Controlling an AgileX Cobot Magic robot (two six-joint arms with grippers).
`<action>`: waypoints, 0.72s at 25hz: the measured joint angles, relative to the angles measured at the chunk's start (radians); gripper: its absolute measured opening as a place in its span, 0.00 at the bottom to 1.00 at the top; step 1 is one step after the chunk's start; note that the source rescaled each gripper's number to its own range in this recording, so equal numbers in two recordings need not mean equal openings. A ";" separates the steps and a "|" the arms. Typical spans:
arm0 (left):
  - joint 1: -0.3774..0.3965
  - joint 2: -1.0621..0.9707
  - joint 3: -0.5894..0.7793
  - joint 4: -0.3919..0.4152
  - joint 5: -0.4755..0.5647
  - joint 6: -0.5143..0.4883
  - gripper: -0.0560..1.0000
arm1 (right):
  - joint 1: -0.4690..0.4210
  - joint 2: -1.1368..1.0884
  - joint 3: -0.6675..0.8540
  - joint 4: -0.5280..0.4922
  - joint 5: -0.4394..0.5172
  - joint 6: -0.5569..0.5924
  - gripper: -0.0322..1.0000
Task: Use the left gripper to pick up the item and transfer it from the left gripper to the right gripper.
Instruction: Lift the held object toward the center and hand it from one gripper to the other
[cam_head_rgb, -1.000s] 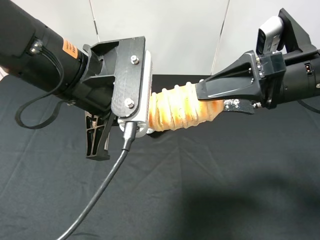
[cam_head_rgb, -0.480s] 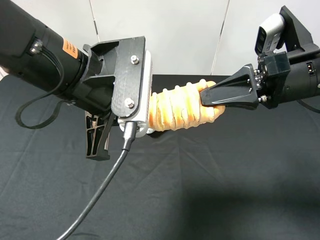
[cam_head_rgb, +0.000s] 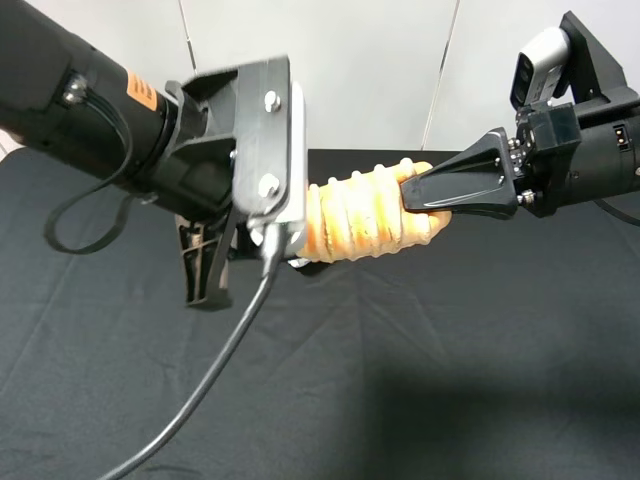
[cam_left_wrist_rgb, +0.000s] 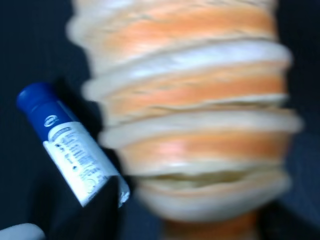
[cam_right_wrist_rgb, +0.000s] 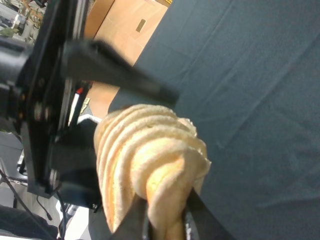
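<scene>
The item (cam_head_rgb: 360, 215), a golden-tan ridged loaf, hangs level in the air between both arms. My left gripper (cam_head_rgb: 255, 215), the orange-stickered one, has its fingers opening around the loaf's left end. My right gripper (cam_head_rgb: 410, 200) is shut on the loaf's right end with its tapered fingers. In the right wrist view the loaf (cam_right_wrist_rgb: 145, 160) sits pinched between the two fingers. In the blurred left wrist view the loaf (cam_left_wrist_rgb: 195, 125) fills the frame and the jaws are mostly hidden.
A black cloth (cam_head_rgb: 400, 380) covers the table below. A black cable (cam_head_rgb: 215, 370) dangles from the left gripper toward the front edge. A white-and-blue bottle (cam_left_wrist_rgb: 70, 150) lies on the cloth under the left gripper. A white wall stands behind.
My right gripper closed on the loaf's right end and has held still since. My left gripper has shifted slightly up and right and tilted, with its fingers opening to let go of the loaf's left end.
</scene>
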 joint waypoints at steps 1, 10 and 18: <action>0.000 0.000 0.000 0.002 -0.016 -0.022 0.52 | 0.000 0.000 0.000 -0.001 0.000 0.000 0.05; 0.000 0.000 0.001 0.009 -0.072 -0.094 0.99 | 0.000 0.000 0.000 -0.001 -0.009 -0.001 0.04; 0.000 -0.008 0.001 0.009 -0.075 -0.096 1.00 | 0.000 0.000 0.000 0.000 -0.012 -0.001 0.04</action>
